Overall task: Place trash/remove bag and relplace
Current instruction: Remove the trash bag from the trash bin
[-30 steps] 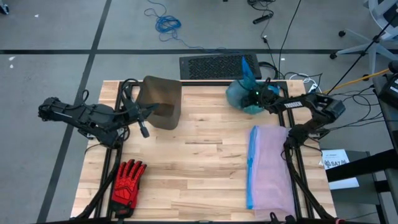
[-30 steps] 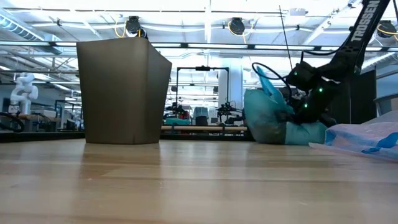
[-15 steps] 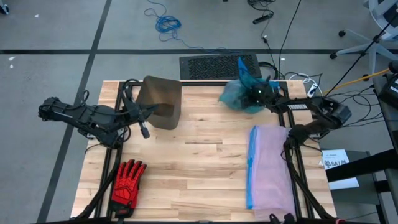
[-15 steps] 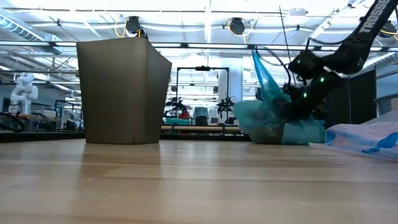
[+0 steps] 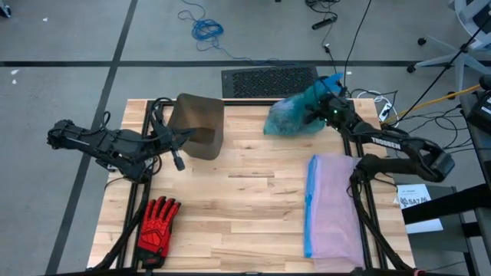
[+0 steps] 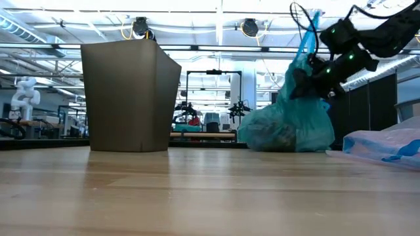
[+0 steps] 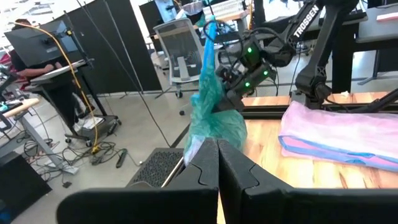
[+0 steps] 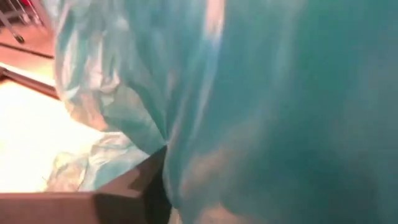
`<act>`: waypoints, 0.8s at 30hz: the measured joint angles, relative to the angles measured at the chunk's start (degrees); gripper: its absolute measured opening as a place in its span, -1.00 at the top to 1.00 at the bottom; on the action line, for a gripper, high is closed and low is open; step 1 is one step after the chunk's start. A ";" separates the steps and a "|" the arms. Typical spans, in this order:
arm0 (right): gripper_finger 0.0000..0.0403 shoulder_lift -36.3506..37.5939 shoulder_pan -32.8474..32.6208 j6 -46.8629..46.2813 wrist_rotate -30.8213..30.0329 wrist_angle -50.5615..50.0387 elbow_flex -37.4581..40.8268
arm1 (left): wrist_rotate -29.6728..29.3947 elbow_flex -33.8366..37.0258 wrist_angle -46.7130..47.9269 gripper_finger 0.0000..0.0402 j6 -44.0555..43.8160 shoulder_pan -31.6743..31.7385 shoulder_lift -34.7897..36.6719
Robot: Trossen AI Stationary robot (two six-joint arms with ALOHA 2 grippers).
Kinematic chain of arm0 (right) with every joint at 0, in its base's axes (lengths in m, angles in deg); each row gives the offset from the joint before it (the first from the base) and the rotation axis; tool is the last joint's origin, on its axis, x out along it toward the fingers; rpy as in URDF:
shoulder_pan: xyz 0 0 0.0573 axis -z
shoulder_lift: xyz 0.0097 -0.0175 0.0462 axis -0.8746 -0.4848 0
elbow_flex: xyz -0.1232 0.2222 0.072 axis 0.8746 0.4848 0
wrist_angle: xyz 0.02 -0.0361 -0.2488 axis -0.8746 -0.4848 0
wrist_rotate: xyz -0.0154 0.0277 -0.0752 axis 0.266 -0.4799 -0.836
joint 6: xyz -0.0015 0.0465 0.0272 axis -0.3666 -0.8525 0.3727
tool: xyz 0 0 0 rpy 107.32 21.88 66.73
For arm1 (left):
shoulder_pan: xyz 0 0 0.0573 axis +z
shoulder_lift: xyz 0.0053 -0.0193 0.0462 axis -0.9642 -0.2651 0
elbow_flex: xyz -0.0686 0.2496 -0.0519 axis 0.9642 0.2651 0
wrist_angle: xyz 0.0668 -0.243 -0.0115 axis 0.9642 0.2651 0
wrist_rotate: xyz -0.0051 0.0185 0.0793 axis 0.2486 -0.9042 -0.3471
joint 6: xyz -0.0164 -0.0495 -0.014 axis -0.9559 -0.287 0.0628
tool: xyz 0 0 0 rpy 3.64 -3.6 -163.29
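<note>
The teal bag (image 5: 290, 119) stands on its full bottom at the table's far right, its neck (image 6: 308, 39) drawn upright. Brownish trash lumps (image 6: 272, 136) show through its lower part. My right gripper (image 5: 328, 107) is beside that neck, above the table. In the right wrist view teal plastic fills the picture and one dark finger (image 8: 146, 183) stands off to one side, so the gripper reads as open. My left gripper (image 5: 178, 162) is shut and holds nothing, just left of and nearer than the brown bin (image 5: 201, 123). My right gripper has the bag's neck (image 7: 214, 87) between its parted fingers, coming level from the table's right side. The plastic lies against the one finger that shows. The bag itself hides the other finger. The bag's bottom rests on the table.
A pale lilac bag with a blue rim (image 5: 334, 207) lies flat at the near right. A red-and-black glove (image 5: 157, 222) lies at the near left. A black mat (image 5: 268, 80) sits just beyond the far edge. The table's middle is bare wood (image 5: 245, 199).
My right gripper has risen and gone toward the table's far edge, pulling the bag's neck from a slumped lean to upright. The bag's full bottom has stayed on the table and slid a little toward the left.
</note>
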 joint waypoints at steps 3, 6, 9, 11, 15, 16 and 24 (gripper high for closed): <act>-0.26 2.50 0.00 0.33 0.02 0.04 -0.01 | 0.00 0.00 0.00 1.00 0.00 0.00 0.00; -0.36 5.27 0.00 2.82 0.02 -0.02 -0.06 | 0.00 0.00 0.01 1.00 0.00 -0.01 0.00; -0.40 7.86 0.00 3.51 0.02 -0.73 -1.29 | 0.00 0.00 0.03 1.00 0.00 0.00 0.00; -0.41 9.09 0.00 3.51 0.02 -1.92 -3.10 | 0.00 -0.01 0.03 1.00 0.00 -0.01 0.00; -0.40 9.97 0.00 4.18 0.02 -8.49 -8.78 | 0.00 -0.02 0.04 1.00 0.00 0.00 0.00; -0.40 9.97 0.00 4.91 0.01 -10.65 -10.43 | 0.00 -0.02 0.04 1.00 0.00 -0.01 0.00; -0.40 6.34 0.13 6.49 -2.09 -26.39 -17.99 | 0.00 -0.02 0.02 1.00 0.00 0.00 0.00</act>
